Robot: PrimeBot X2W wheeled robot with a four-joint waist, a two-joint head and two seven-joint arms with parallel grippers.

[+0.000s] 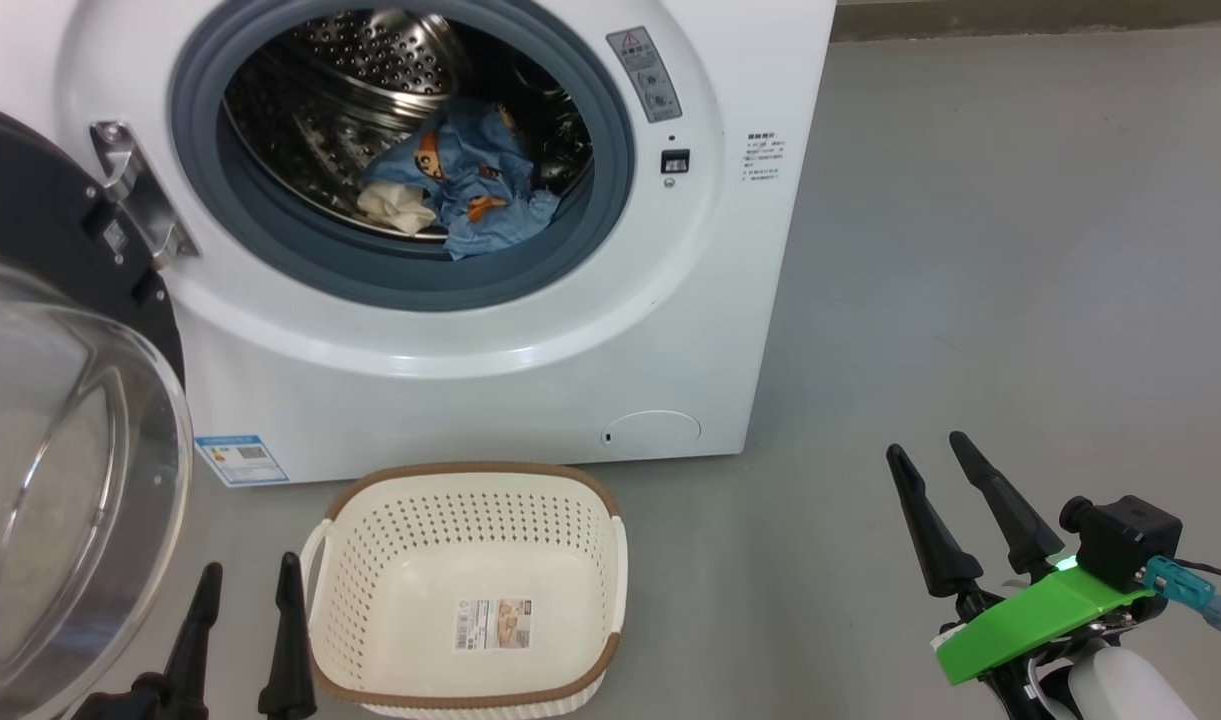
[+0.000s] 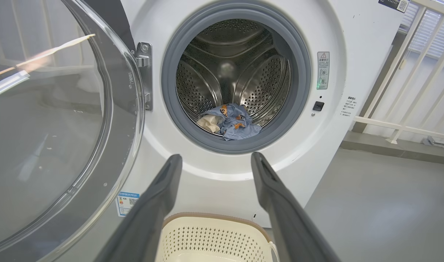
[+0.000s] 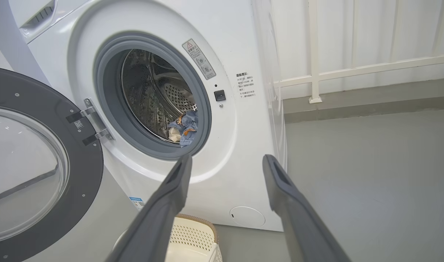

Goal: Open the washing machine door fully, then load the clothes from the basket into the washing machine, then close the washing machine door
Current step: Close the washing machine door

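Mouth of washing machine [image 1: 470, 390] clear above clothes [image 1: 480, 190]; washing machine door [image 1: 70, 470] blocks left side, basket [image 1: 470, 472] stands below, floor [image 1: 970, 250] right free.

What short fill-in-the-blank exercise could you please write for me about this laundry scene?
1. The clothes lie in the steel ____.
2. The basket contains ____ clothes.
3. The door is swung ____.
4. The left tool and right tool each grip ____.
Missing words: drum; no; open; nothing.
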